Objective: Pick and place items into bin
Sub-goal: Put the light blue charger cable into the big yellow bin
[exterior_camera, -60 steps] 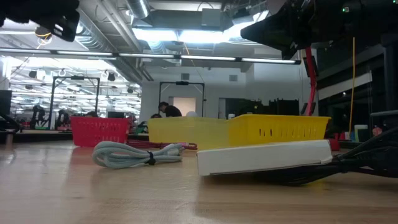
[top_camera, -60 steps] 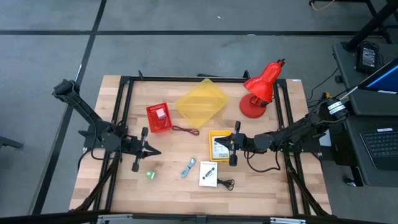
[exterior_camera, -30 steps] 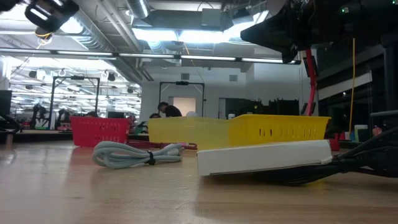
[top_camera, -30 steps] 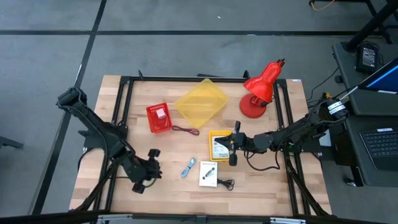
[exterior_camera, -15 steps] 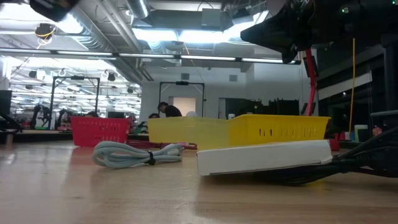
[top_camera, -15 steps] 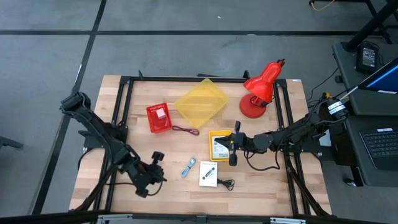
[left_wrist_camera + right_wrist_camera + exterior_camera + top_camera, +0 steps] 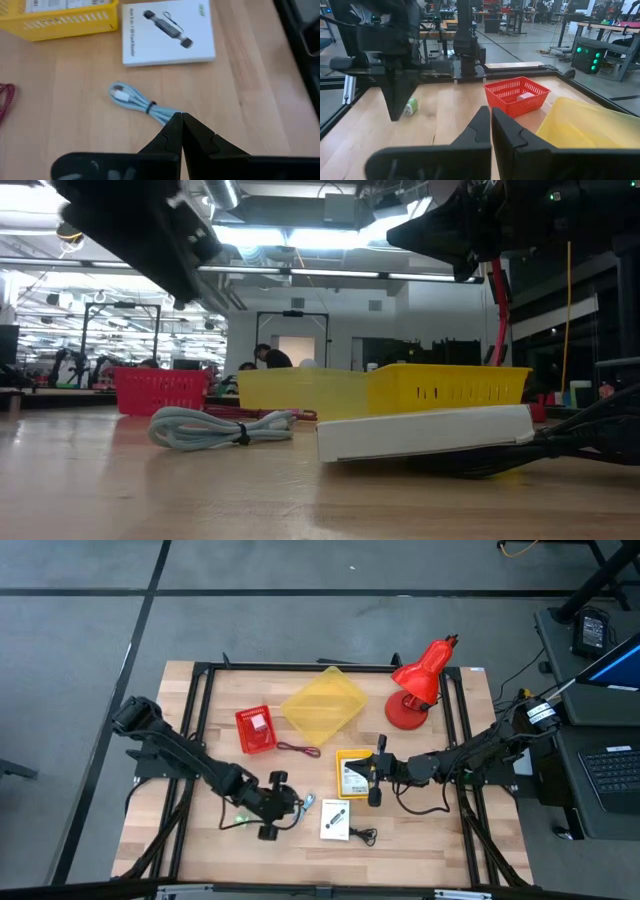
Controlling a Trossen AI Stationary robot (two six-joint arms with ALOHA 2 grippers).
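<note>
The left gripper (image 7: 283, 806) has swung across the table (image 7: 430, 840) and now hangs by the blue cord (image 7: 135, 101), jaws together, holding nothing. The right gripper (image 7: 374, 778) waits by the small yellow basket (image 7: 351, 772), jaws together. No grab yet.

Bare counter (image 7: 150, 840) along the near-left corner lies open; the red lamp (image 7: 418, 685) and yellow bin (image 7: 322, 705) crowd the far edge.
</note>
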